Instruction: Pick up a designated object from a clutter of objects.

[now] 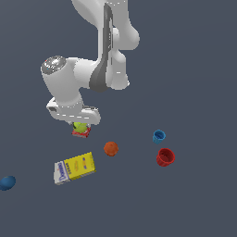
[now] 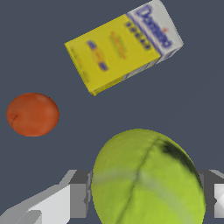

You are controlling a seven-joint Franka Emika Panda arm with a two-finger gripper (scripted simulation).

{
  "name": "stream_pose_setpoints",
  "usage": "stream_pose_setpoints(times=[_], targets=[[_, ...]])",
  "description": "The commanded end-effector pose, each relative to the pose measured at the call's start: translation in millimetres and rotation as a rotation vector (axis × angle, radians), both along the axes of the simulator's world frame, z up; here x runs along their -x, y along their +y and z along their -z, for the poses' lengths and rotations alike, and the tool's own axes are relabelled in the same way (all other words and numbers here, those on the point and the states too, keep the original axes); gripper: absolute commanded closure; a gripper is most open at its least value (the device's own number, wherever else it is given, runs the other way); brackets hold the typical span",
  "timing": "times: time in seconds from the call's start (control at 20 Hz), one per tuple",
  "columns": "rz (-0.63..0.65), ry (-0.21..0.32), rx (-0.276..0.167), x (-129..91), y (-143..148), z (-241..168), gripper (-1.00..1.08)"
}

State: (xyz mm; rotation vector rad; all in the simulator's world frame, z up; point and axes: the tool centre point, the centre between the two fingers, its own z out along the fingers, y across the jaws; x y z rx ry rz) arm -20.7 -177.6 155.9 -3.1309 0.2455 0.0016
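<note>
Tool [image 1: 79, 124] clamped on yellow-green ball [image 2: 148, 179], red packet [image 1: 81, 134] beneath, orange ball [image 2: 33, 114], yellow-white box [image 2: 120, 48] near

A plain dark grey-blue surface [image 1: 199, 203] is seen carrying every item, and none of its edges or corners are shown in either view, so positions can be given only between items. A yellow-white box [image 1: 75, 168] is laid flat on it, with an orange ball [image 1: 110, 148] just beside it toward the exterior view's right. A flat red packet [image 1: 81, 133] is partly hidden under the arm. A small blue cup [image 1: 159, 136] and a red cup [image 1: 165, 157] are set near each other, well apart from the box. A dark blue ball [image 1: 7, 183] is placed alone at the exterior view's far left.
</note>
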Motion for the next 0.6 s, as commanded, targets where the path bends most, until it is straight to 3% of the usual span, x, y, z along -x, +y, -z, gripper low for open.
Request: stream_pose_setpoints(times=[0.0,0.55], targets=[[0.0,-0.002,0.001,5,6,-25,1.08],[0.001,-0.001,0.003,29,33,-142,1.08]])
